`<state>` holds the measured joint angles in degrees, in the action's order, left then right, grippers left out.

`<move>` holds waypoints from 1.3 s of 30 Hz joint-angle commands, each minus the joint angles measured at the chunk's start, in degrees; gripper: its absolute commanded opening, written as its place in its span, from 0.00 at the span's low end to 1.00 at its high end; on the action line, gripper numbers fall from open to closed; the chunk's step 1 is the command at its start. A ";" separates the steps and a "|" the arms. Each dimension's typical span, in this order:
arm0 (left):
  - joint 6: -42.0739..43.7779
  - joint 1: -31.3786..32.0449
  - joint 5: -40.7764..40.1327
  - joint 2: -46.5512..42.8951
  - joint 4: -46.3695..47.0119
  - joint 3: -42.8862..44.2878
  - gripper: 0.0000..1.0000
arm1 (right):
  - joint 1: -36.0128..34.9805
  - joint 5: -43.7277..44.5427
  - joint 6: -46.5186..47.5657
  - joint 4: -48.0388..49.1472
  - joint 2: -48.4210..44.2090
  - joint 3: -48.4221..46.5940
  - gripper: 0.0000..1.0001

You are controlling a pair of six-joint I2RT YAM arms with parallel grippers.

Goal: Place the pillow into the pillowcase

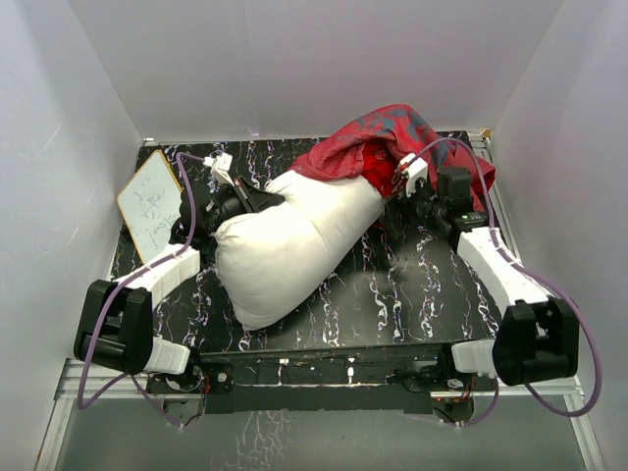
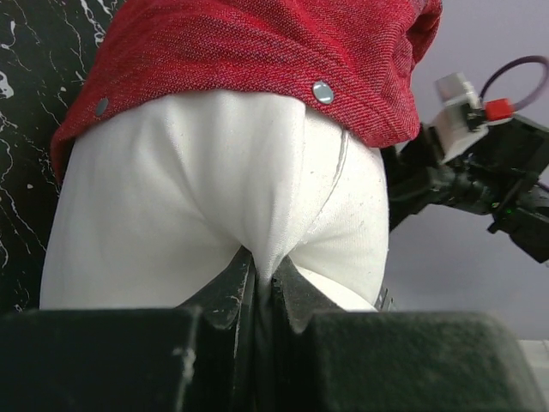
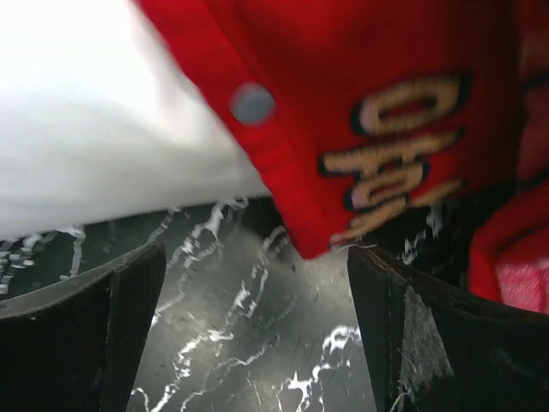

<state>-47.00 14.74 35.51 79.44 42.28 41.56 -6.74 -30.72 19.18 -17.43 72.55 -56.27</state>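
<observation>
The white pillow [image 1: 285,247] lies diagonally on the black marbled table, its far end tucked under the mouth of the red pillowcase [image 1: 378,142] at the back right. My left gripper [image 2: 262,279] is shut on a pinched fold of the pillow [image 2: 197,206], near its left side [image 1: 228,210]. The pillowcase's snap-buttoned hem [image 2: 322,91] drapes over the pillow's top. My right gripper [image 3: 257,318] is open and empty, just below the pillowcase's hem [image 3: 283,163] with yellow characters, beside the pillow [image 3: 94,146]; in the top view it sits at the pillow's far right [image 1: 400,204].
A small wood-framed white board [image 1: 149,204] leans at the table's left edge. White walls enclose the table on three sides. Bare black marbled surface [image 1: 412,285] lies right of the pillow.
</observation>
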 commanded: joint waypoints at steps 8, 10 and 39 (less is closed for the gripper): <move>0.02 -0.42 2.47 0.96 -0.32 1.23 0.00 | -0.37 15.14 0.96 15.78 9.79 -1.42 0.62; 0.20 -0.55 2.48 0.98 -0.66 1.68 0.00 | -0.41 11.57 0.78 15.13 9.53 -2.62 0.33; -1.48 -3.22 1.93 8.87 -2.93 5.20 0.00 | -18.64 -15.15 8.50 -21.94 11.85 -19.02 0.36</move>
<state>-49.28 12.10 38.44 87.33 35.22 46.39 -24.80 -45.84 22.02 -32.71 85.54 -72.27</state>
